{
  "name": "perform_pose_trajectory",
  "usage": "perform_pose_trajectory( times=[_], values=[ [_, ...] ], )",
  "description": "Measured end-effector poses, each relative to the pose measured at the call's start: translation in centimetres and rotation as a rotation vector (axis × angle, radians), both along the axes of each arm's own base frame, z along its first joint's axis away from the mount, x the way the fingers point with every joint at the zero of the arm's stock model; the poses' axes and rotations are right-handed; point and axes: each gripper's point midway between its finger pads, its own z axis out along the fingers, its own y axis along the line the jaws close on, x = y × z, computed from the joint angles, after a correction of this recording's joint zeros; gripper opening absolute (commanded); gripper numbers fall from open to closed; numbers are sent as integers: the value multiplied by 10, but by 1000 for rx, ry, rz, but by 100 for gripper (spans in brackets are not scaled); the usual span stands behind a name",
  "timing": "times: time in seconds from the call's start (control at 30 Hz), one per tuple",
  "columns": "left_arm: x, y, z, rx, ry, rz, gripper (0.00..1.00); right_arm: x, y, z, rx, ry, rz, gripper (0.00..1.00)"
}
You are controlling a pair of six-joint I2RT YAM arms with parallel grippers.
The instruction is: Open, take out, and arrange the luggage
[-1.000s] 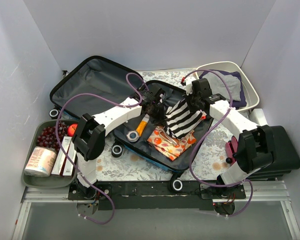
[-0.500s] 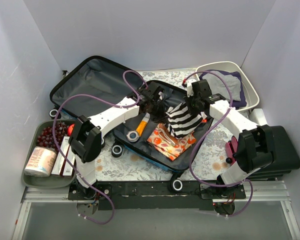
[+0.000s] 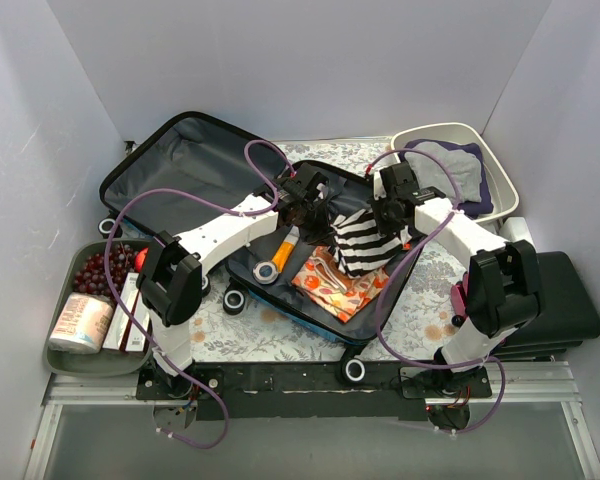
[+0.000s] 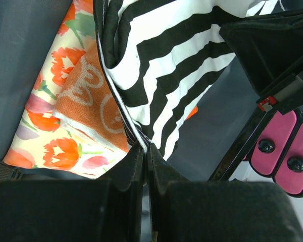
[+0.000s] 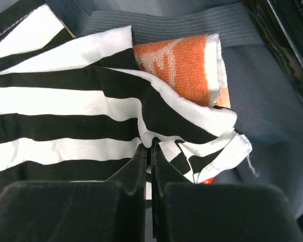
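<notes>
- While L gripper [image 4: 146, 148] & R gripper [image 5: 150, 146] each clamp a thin edge of the cloth [image 3: 362, 243] over the luggage [image 3: 185, 165], a pull apart may slip it free.
- Towel [image 3: 332, 285] in luggage, under cloth, may snag & drag.
- Luggage lies open left of tub [image 3: 442, 127].
- Wrist views show both pinches; top view hides them, shows the layout.

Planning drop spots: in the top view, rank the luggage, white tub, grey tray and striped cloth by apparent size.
1. luggage, largest
2. white tub and grey tray: look alike, left unranked
3. striped cloth, smallest
</notes>
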Motion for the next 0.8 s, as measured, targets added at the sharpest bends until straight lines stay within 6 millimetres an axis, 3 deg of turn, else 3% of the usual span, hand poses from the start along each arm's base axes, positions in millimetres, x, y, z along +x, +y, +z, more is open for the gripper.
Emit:
perform_pose_trajectory(
  times=[0.17, 0.37, 0.5, 0.8],
  values=[
    [1, 3, -2, 17, -7, 4, 0, 4, -1, 7, -7, -14, -10, 1],
    [3, 5, 5, 18, -33, 6, 0, 23, 0, 44, -7, -107, -18, 1],
    [6, 6, 26, -8, -81, 10, 0, 30, 2, 67, 3, -163, -10, 1],
    [19, 3, 75, -64, -194, 30, 0, 30, 0, 76, -5, -178, -1, 1]
  ],
)
